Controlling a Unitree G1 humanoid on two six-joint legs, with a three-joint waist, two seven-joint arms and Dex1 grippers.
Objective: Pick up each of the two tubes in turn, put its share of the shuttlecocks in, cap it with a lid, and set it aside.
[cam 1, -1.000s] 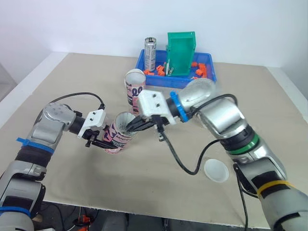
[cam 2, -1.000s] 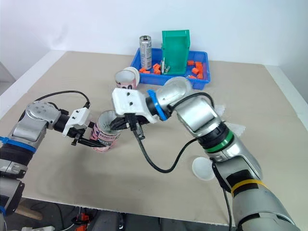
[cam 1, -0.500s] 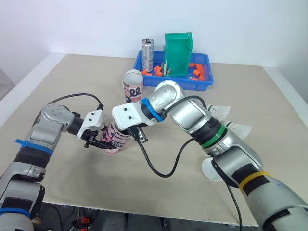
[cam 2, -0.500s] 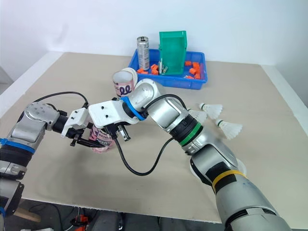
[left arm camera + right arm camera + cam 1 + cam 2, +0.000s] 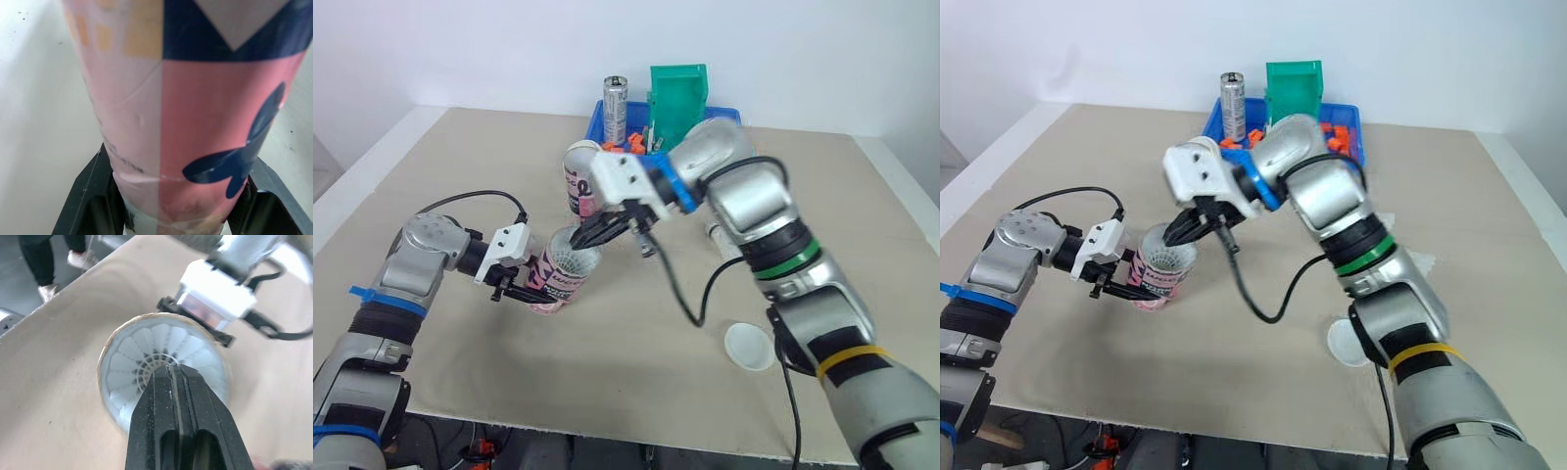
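The tilted tube (image 5: 563, 276) is clasped by the left hand (image 5: 522, 291). The right hand (image 5: 583, 238), pinched closed, is angled down at the tube's mouth.

A blue tray (image 5: 1213, 124) near the table's (image 5: 1067, 166) far edge holds an upright silver can (image 5: 1233, 103), a green bin (image 5: 1293, 83) and orange pieces (image 5: 1340, 130); a person's legs (image 5: 44, 254) stand beyond the table

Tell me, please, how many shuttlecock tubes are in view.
2. The first tube is held tilted in the left gripper, with a shuttlecock in its open mouth. The second tube stands upright behind it, near the blue tray. None seems hidden.
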